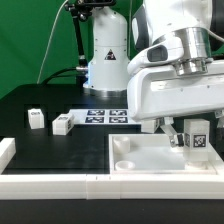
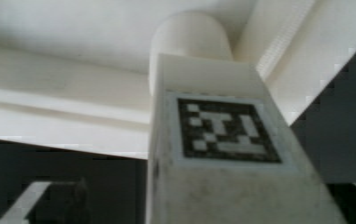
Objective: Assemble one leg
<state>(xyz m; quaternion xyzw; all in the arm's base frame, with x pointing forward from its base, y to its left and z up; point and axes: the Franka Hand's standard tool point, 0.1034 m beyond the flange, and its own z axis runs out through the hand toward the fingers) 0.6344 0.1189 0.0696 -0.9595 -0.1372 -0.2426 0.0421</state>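
Observation:
My gripper [image 1: 188, 128] is open around a leg [image 1: 196, 136], a small white peg with a black-and-white tag. The leg stands upright on the large flat white tabletop [image 1: 140, 165], near the tabletop's far edge on the exterior view's right. In the wrist view the leg [image 2: 225, 150] fills the middle between the jaws, its tag facing the camera. Its rounded end points at the tabletop [image 2: 68, 95] behind it. The leg's end touches the tabletop. Two more legs lie on the black table, one [image 1: 36, 118] beside the other [image 1: 62, 124], at the exterior view's left.
The marker board [image 1: 105, 116] lies on the black table behind the tabletop, in front of the arm's white base [image 1: 105, 60]. A low white wall [image 1: 60, 186] runs along the front and up the exterior view's left side.

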